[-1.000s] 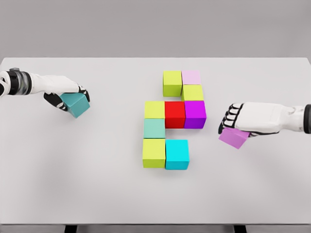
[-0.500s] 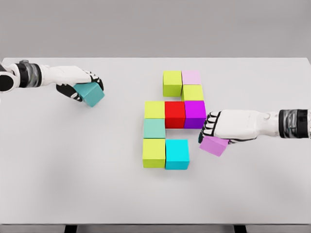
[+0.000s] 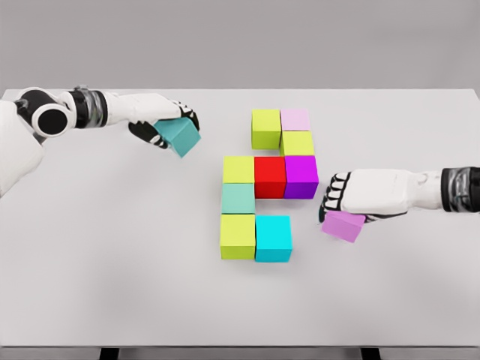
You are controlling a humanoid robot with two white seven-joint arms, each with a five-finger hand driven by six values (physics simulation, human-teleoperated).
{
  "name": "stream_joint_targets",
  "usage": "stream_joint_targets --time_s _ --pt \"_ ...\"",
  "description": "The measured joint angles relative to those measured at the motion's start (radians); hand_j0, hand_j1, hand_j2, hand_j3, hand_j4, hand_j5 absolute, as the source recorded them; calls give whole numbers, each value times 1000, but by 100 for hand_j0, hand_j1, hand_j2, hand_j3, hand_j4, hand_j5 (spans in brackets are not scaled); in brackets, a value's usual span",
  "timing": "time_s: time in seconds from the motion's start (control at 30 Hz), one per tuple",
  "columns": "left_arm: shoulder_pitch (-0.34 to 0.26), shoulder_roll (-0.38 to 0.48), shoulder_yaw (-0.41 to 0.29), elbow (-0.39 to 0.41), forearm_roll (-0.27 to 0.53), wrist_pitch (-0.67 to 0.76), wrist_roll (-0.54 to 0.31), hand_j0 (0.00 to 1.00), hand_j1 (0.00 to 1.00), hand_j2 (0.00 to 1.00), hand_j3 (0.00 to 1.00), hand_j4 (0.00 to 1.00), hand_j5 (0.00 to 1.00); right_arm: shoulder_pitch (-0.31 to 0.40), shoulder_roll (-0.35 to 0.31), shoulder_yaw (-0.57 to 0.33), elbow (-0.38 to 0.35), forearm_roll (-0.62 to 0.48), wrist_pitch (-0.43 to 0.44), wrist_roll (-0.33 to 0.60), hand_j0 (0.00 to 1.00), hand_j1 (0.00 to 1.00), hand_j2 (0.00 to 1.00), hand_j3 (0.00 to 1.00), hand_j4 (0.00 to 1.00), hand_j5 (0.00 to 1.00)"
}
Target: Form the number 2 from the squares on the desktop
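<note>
White table [image 3: 112, 262], seen from the head camera. Nine cubes are grouped near the table's middle, sides touching:
- Top row: a lime cube [image 3: 265, 128] with a pale pink cube [image 3: 295, 119] to its right.
- Below the pink one: a yellow-green cube [image 3: 298, 142].
- Middle row, left to right: a yellow cube [image 3: 238, 169], a red cube [image 3: 270, 177], a magenta cube [image 3: 301, 176].
- Below the yellow one: a mint cube [image 3: 238, 198], then another lime block [image 3: 237, 236].
- Bottom row is continued rightward by a cyan cube [image 3: 273, 238].

The left hand [image 3: 161, 124] is held up and left of the group; its fingers are closed around a teal cube [image 3: 180, 136], which is tilted and well apart from the lime cube of the top row.

The right hand [image 3: 352, 196] is held just right of the magenta cube. A violet cube [image 3: 343, 226] is gripped beneath its curled fingers, tilted, near the cyan cube but apart from it. Whether the violet cube touches the table cannot be told.
</note>
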Motion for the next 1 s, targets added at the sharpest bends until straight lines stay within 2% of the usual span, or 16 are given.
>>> stream_joint_targets --time_s 0.07,0.2,0.5,0.53,0.57,0.6,0.77,0.9,1.0 --pt "-2 -22 0 -1 -3 69 0 53 53 53 53 53 53 -26 -11 20 0 -15 1 -1 48 48 48 48 48 48" --pt "-2 -57 0 -3 -6 207 0 52 52 52 52 52 52 -28 -35 54 0 -80 0 -1 46 46 46 46 46 46" --pt "-11 -122 -2 -10 -7 462 0 52 52 52 52 52 52 -48 -23 126 -2 -109 0 -1 46 46 46 46 46 46" --pt "-12 -131 -2 -10 -8 493 0 52 52 52 52 52 52 -48 -19 128 -2 -110 0 -1 50 50 50 50 50 50" --pt "-12 -141 -2 -11 -12 524 0 52 52 52 52 52 52 -48 -15 129 -2 -110 0 -1 86 86 86 86 86 86" --pt "-14 -151 -2 -12 -21 553 0 52 52 52 52 52 52 -48 -14 130 -2 -111 0 -1 100 100 100 100 100 100" --pt "-11 -186 -1 -45 -63 666 0 52 52 52 52 52 52 -54 -21 131 -2 -113 0 -1 100 100 100 100 100 100" --pt "-11 -206 -2 -79 -93 755 0 52 52 52 52 52 52 -95 -66 116 -1 -118 0 -1 100 100 100 100 100 100" --pt "-11 -224 -3 -89 -105 799 0 52 52 52 52 52 52 -94 -98 72 0 -122 0 -1 100 100 100 100 100 100"
